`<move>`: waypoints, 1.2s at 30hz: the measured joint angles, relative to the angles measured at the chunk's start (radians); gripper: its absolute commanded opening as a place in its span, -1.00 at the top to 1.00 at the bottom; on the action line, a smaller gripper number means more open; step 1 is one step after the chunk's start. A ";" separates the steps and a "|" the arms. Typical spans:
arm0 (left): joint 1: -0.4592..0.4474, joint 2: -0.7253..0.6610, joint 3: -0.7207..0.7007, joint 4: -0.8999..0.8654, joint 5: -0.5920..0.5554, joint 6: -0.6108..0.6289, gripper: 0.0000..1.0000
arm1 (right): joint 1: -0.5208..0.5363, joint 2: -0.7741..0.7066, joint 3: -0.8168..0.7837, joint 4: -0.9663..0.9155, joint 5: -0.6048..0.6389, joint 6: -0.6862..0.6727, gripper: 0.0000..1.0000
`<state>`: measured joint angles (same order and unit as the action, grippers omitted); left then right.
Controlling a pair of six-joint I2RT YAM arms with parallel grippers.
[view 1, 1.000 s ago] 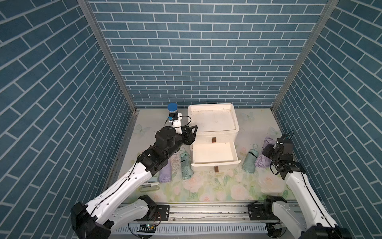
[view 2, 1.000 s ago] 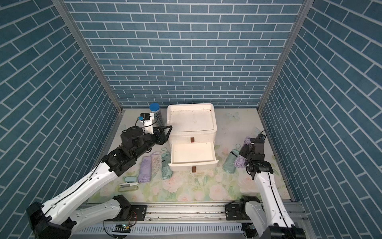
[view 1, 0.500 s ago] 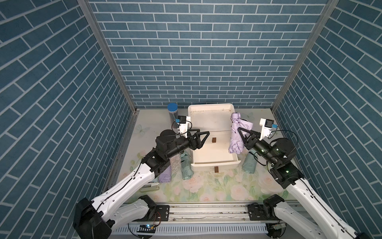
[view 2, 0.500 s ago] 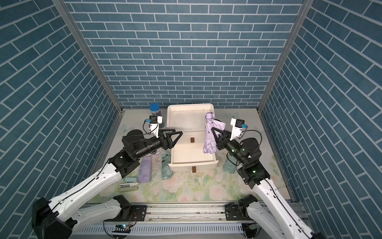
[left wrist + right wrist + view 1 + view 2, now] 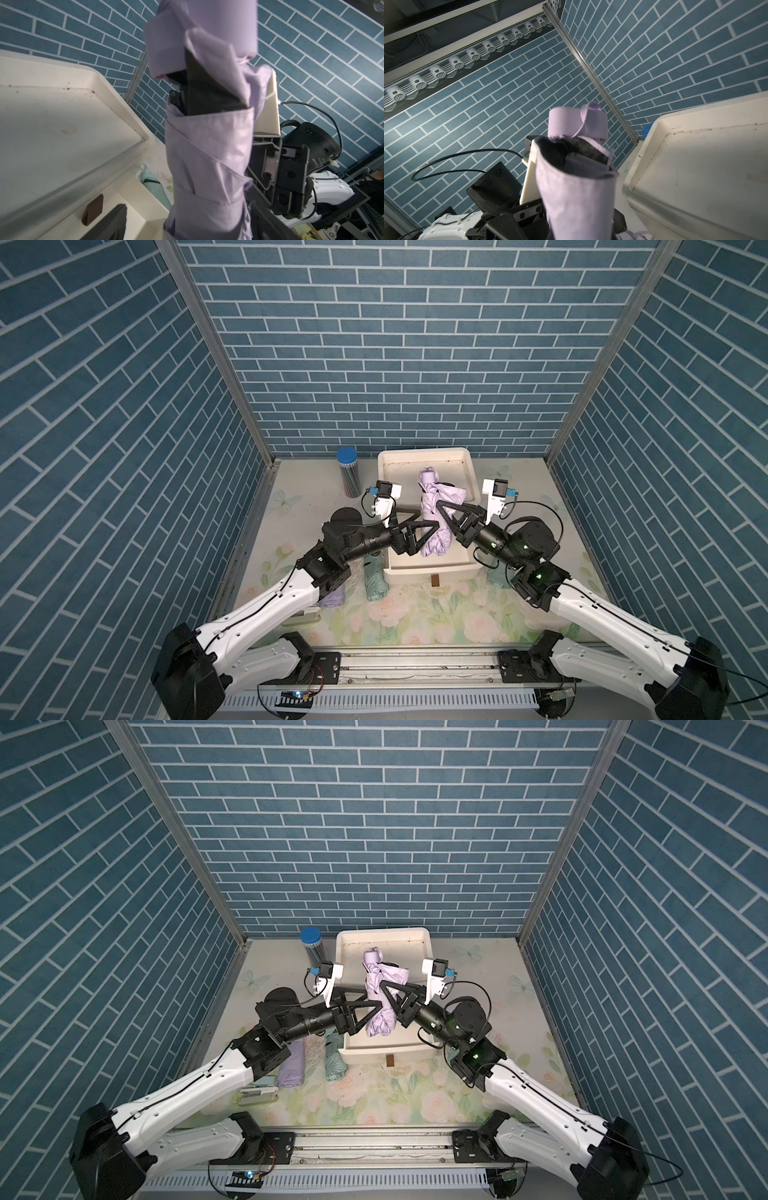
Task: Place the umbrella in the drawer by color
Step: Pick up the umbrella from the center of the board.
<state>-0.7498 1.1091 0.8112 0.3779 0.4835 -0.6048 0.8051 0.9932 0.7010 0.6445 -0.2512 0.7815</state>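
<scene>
- In both top views the right gripper [image 5: 442,512] is clenched on the lilac folded umbrella [image 5: 430,495], grasping it about mid-length. The umbrella stands nearly upright, with its handle end above the fingers and its canopy end hanging below them.
- The left gripper [image 5: 426,519] faces the right gripper from the opposite side of the umbrella. It is released, jaws spread wide, one finger on either side of the fabric.
- Directly beneath both grippers is the open white drawer [image 5: 432,570]. The umbrella's lower end hangs over its cavity, and contact with the drawer floor cannot be told.
- Under the left gripper's arm, a mint umbrella [image 5: 375,583] and a second lilac umbrella [image 5: 332,596] lie on the floral mat [image 5: 415,614].
- Beyond the left gripper, toward the back wall, a blue-capped tube [image 5: 348,472] stands upright.
- In the left wrist view the lilac folded umbrella [image 5: 207,158] fills the space between the left gripper's fingers. One dark finger [image 5: 113,220] stands clear of the fabric with a gap.
- The right gripper's black body sits just behind the umbrella. The white cabinet top [image 5: 62,124] and a brown knob [image 5: 92,209] lie off to the clear finger's side.
- In the right wrist view the umbrella [image 5: 577,187] rises from between the right gripper's fingers, its strapped handle [image 5: 577,124] at the far end.
- The cabinet top [image 5: 695,166] is close beside the umbrella.
</scene>
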 measured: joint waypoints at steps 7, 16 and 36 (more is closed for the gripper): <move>-0.014 0.024 0.039 -0.048 0.006 0.031 0.30 | 0.025 0.030 0.000 0.010 0.060 -0.005 0.89; -0.024 0.035 0.123 -0.301 -0.179 0.161 0.65 | 0.034 0.018 0.171 -0.319 0.207 -0.048 -0.82; -0.351 0.108 0.230 -0.621 -0.847 0.611 1.00 | 0.002 0.119 0.503 -0.992 0.175 -0.076 -0.53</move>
<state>-1.1007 1.2167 1.0416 -0.2436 -0.3634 0.0059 0.8066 1.1126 1.2041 -0.3477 -0.0757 0.7059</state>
